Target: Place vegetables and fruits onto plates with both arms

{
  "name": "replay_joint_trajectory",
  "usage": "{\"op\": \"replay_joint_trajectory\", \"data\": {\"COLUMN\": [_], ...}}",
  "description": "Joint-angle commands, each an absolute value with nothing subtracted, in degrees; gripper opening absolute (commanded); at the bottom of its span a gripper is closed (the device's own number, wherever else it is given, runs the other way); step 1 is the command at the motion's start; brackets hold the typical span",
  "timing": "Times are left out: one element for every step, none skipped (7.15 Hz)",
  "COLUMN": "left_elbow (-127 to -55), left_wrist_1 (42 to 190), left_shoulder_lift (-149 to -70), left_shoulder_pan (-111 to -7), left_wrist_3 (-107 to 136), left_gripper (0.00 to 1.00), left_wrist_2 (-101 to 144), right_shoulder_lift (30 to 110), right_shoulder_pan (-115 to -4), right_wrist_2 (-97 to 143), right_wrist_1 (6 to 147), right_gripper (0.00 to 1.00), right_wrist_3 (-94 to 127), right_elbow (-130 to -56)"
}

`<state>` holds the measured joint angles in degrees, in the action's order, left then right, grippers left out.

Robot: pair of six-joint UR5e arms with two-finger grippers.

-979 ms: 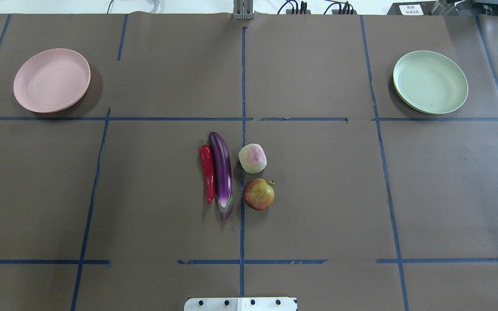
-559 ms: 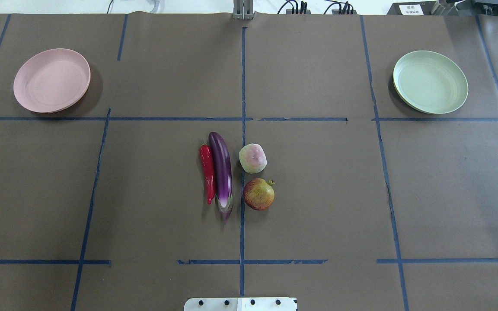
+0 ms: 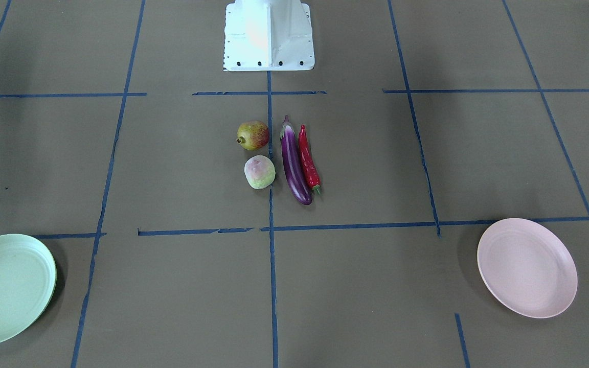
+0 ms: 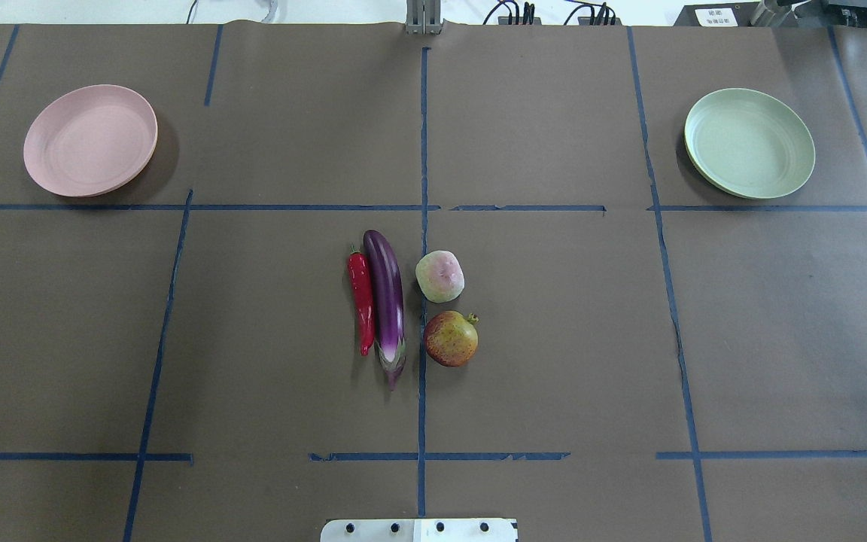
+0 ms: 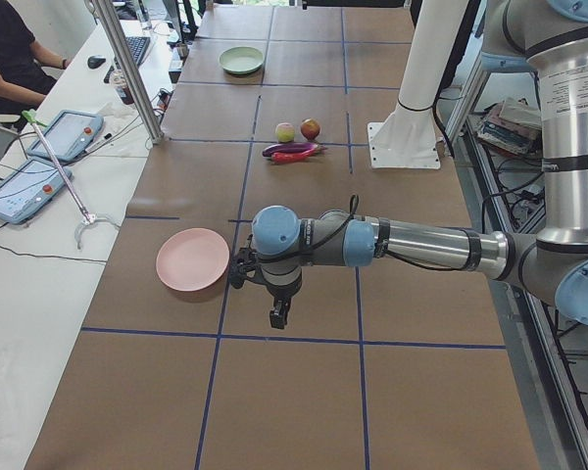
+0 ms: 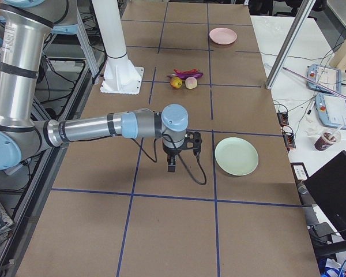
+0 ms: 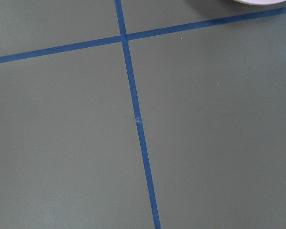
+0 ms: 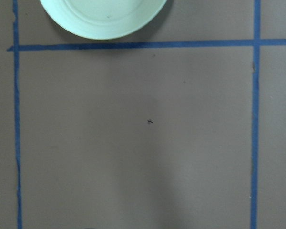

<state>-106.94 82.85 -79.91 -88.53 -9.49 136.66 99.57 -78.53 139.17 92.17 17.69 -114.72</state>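
Note:
The purple eggplant (image 4: 387,301) and the red chili (image 4: 362,301) lie side by side at the table's middle. The pale green fruit (image 4: 439,276) and the red and yellow-green fruit (image 4: 450,339) sit just right of them. The pink plate (image 4: 90,140) is at the far left and the green plate (image 4: 749,143) at the far right, both bare. My left gripper (image 5: 276,315) hangs over the table beside the pink plate (image 5: 192,258). My right gripper (image 6: 171,167) hangs beside the green plate (image 6: 236,156). I cannot tell whether either gripper is open or shut.
The white base block (image 3: 269,36) stands at the robot's side of the table. Blue tape lines cross the brown cover. A metal post (image 5: 132,73), tablets (image 5: 20,186) and a seated person (image 5: 10,54) are along the far side.

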Motion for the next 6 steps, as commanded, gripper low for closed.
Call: {"op": "replay_joint_trajectory", "data": {"left_elbow": [-107.2, -107.1, -107.2, -107.1, -107.1, -107.1], "left_wrist_1": [82.9, 82.9, 82.9, 83.0, 83.0, 82.9], "left_shoulder_lift": [-80.0, -80.0, -80.0, -80.1, -80.1, -80.1], "left_shoulder_pan": [-88.5, -88.5, -88.4, -88.4, -88.4, -88.4], "left_wrist_3": [-9.5, -9.6, -9.6, -9.6, -9.6, -9.6], "left_gripper": [1.00, 1.00, 1.00, 1.00, 1.00, 1.00], "left_wrist_2": [136.8, 136.8, 136.8, 136.8, 136.8, 136.8], "right_shoulder_lift": [91.2, 85.0, 80.1, 75.5, 68.0, 62.2], "right_shoulder_pan": [-66.8, -62.3, -57.0, -50.8, -45.2, -41.2], "right_wrist_2": [137.6, 135.8, 133.6, 129.6, 125.7, 122.5], "right_wrist_1": [84.6, 84.6, 85.0, 85.2, 85.2, 85.2], "right_gripper": [1.00, 1.00, 1.00, 1.00, 0.99, 0.99], "right_wrist_3": [36.7, 42.1, 45.8, 50.5, 55.0, 56.8], "right_elbow": [-114.7, -114.6, -114.4, -113.4, -109.3, -104.6]}}
